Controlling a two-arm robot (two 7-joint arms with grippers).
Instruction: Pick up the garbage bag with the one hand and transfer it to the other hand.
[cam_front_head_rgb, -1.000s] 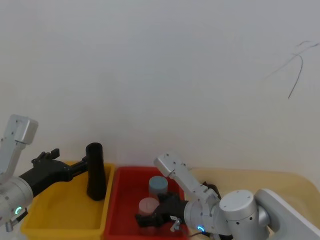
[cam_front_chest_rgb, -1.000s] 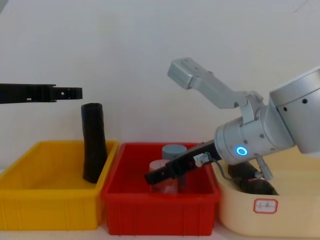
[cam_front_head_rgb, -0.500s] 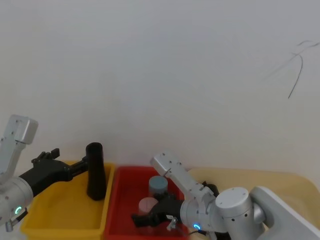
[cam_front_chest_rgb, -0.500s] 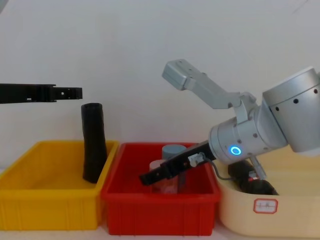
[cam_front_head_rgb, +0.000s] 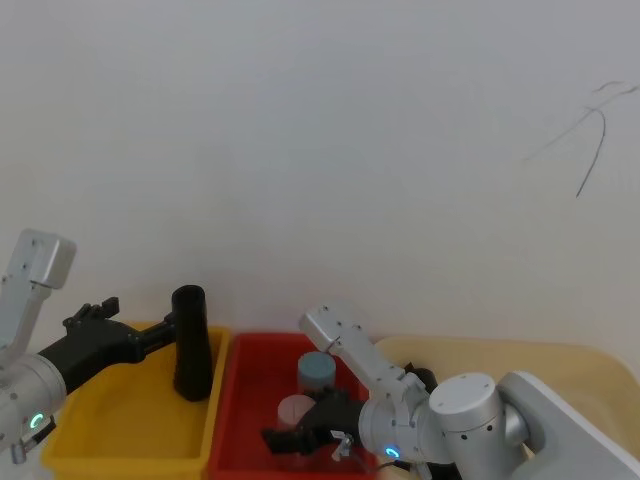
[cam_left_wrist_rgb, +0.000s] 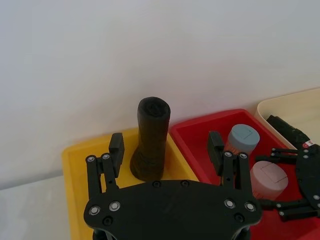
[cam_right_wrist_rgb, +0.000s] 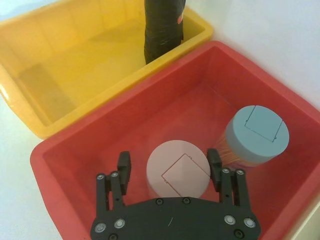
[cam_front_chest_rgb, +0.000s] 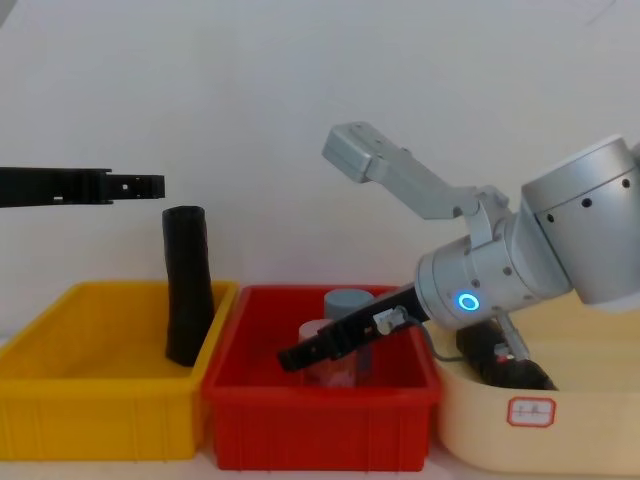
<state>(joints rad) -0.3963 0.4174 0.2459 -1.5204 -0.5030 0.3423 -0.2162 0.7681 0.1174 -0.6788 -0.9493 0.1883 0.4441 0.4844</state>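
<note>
Standing upright in the yellow bin (cam_front_head_rgb: 120, 420), garbage bag (cam_front_head_rgb: 190, 343) leaning against the wall shared with the red bin (cam_front_head_rgb: 245, 400); left gripper (cam_front_head_rgb: 105, 325) raised just beside its top. Hovering spread wide in the left wrist view, fingers (cam_left_wrist_rgb: 116, 150) either side of the bag, not touching. Reaching low into the red bin in the right wrist view, right gripper (cam_right_wrist_rgb: 170, 167) spread around the pink-lidded can (cam_right_wrist_rgb: 177, 172), blue-lidded can (cam_right_wrist_rgb: 255, 135) just beside. Seen from the chest, bag well apart from that right claw.
</note>
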